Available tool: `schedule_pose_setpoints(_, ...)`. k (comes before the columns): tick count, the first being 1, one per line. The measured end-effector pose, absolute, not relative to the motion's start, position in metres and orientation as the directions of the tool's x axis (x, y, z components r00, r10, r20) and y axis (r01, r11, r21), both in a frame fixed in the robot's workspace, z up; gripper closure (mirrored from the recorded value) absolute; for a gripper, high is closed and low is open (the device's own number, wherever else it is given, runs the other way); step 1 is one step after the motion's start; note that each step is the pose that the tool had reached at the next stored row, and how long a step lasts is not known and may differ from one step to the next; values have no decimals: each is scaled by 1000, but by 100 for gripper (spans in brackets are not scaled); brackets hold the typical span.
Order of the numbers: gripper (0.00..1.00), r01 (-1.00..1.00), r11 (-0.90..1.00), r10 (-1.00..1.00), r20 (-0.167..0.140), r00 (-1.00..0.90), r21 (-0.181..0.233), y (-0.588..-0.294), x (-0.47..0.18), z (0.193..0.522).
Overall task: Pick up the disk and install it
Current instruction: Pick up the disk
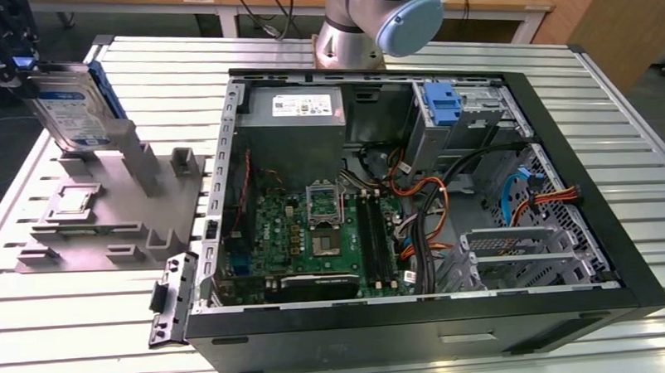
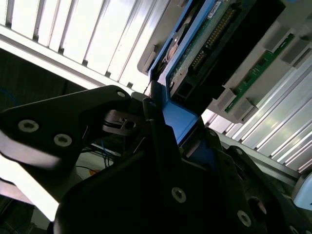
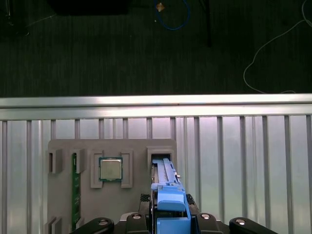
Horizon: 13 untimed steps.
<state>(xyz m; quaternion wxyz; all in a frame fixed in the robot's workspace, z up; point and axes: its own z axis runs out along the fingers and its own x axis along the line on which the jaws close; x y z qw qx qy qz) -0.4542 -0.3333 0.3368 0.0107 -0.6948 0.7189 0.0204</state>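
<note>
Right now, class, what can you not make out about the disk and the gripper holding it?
- Exterior view: its left edge cuts off the gripper beside the disk.
- First wrist view: the disk's own edge hides whether its lower end sits in the slot of the grey holder.
- Second wrist view: the disk's label side faces away, so it is hidden.

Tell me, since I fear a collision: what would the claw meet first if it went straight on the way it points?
Likely the grey fixture: the claw, shut on the disk, points down at it, so the disk would touch first; the gap is unclear.
</note>
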Motion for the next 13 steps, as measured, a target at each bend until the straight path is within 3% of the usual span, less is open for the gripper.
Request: schedule_pose_setpoints(13,63,-999,34,-998,-44,-34,15,-333,-454,341)
